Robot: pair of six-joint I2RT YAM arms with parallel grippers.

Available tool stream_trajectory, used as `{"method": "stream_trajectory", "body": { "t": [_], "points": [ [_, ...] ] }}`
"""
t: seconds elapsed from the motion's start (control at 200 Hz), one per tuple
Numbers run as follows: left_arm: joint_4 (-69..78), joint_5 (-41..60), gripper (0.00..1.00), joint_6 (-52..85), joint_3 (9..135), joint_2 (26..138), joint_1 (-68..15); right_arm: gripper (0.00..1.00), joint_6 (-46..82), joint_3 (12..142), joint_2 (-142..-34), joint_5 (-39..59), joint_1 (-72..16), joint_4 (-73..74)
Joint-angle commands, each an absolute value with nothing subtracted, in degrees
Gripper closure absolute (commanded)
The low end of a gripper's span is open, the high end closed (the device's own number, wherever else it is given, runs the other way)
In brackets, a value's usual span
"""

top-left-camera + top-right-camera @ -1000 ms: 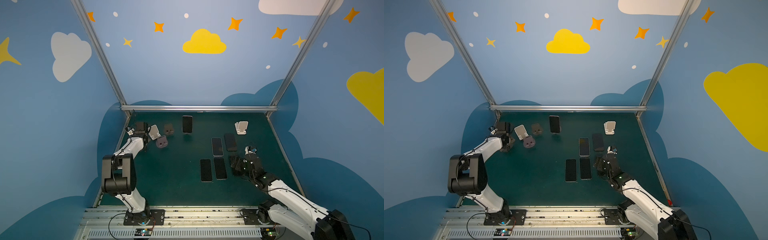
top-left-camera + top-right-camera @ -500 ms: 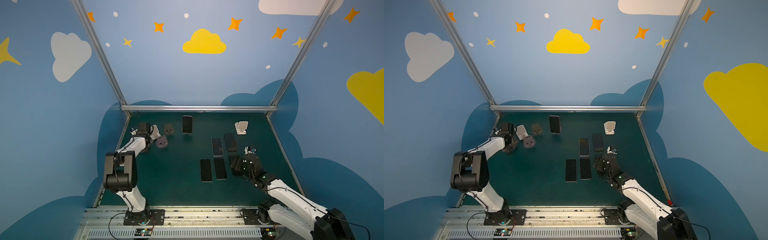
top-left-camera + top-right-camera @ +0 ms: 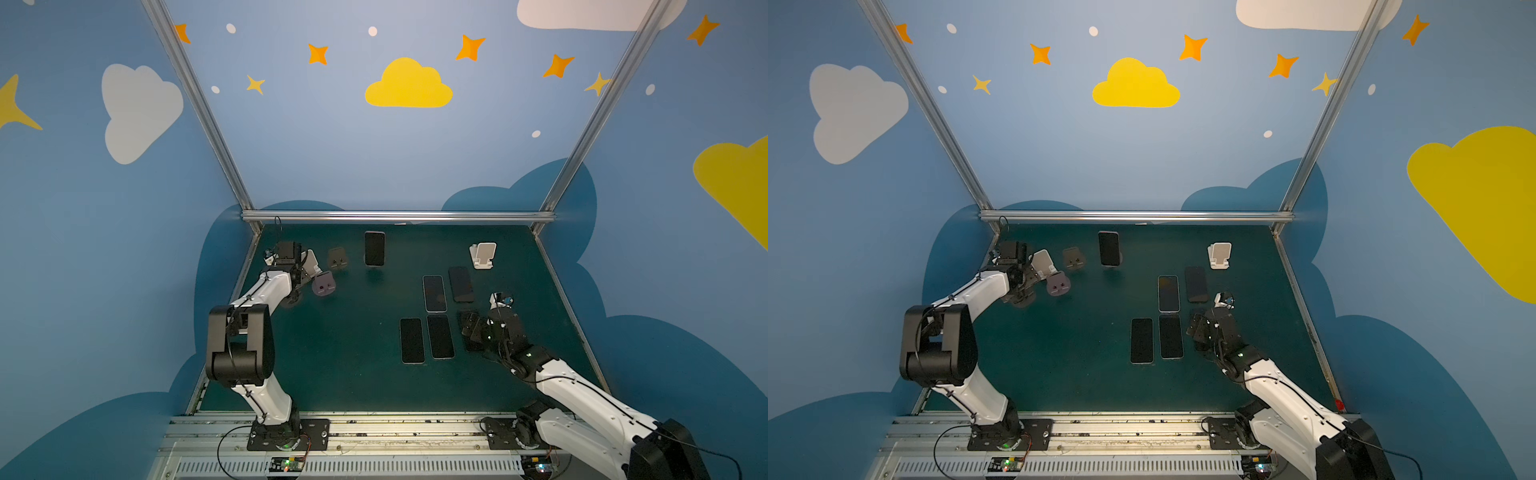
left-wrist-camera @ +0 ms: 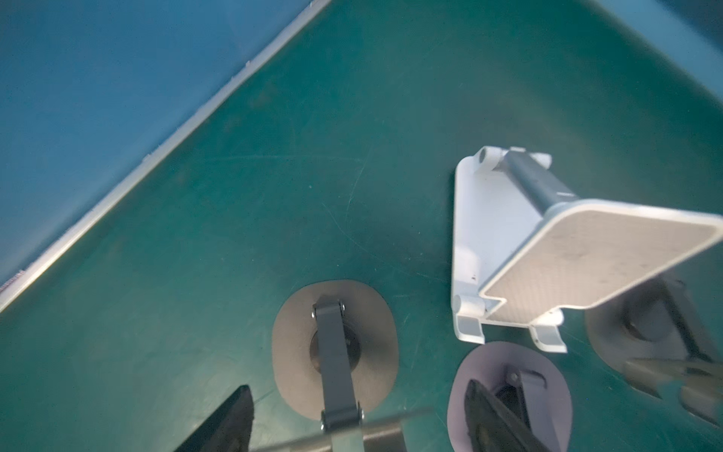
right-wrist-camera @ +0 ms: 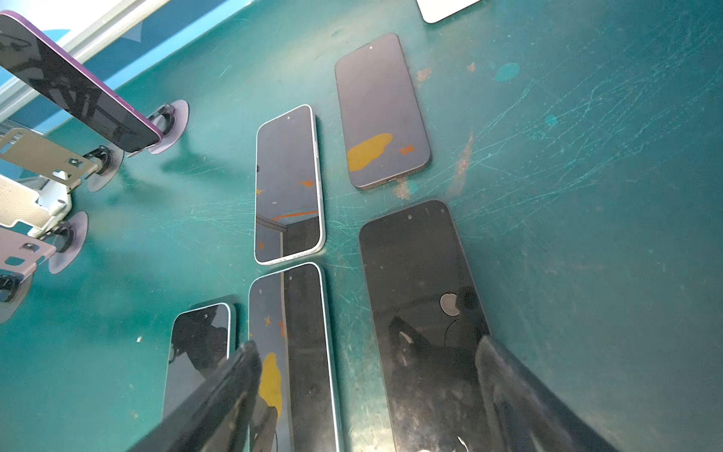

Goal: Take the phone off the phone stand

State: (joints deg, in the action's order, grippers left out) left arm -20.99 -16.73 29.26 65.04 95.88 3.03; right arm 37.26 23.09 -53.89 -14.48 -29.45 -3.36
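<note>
Phone (image 3: pixel 374 248) noted propped at rear. Left gripper (image 4: pixel 357 389) jaws apart above grey stand (image 4: pixel 293 332); right gripper (image 5: pixel 367 344) jaws apart above flat phones (image 5: pixel 289 184).

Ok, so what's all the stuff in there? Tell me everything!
Standing phone: one, dark, purple-edged, on the phone stand at the table's back.
Flat phones: five, dark screens, right of the middle.
White stands: two, empty, one back right, one back left.
Mauve stand: one, empty, back left.
Grey-brown stands: two, empty, back left.
Table: one, green.
Walls: blue, with clouds and stars.
Left gripper: one, black, open, astride one grey-brown stand.
Right gripper: one, black, open, over a flat phone.
</note>
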Motion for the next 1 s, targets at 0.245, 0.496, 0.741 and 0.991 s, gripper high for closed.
{"method": "stream_trajectory", "body": {
  "t": [0.245, 0.496, 0.741, 0.991],
  "points": [
    [-21.78, -13.83, 0.01, 27.41, 66.6, 73.58, 2.7, 0.13, 37.02, 23.92, -52.76, -16.75, -29.27, -4.78],
    [-16.56, -4.37, 0.0, 29.83, 62.75, 60.1, 2.59, 0.14, 37.57, 23.67, -53.59, -16.9, -29.27, -3.94],
    [2.99, -5.53, 0.0, 41.11, 50.91, 52.73, 2.63, 0.14, 39.4, 22.51, -54.27, -21.01, -29.27, -3.36],
    [2.95, 2.09, 0.0, 48.25, 51.85, 56.59, 2.56, 0.13, 39.24, 21.62, -52.89, -21.03, -29.27, -2.48]
  ]
}}
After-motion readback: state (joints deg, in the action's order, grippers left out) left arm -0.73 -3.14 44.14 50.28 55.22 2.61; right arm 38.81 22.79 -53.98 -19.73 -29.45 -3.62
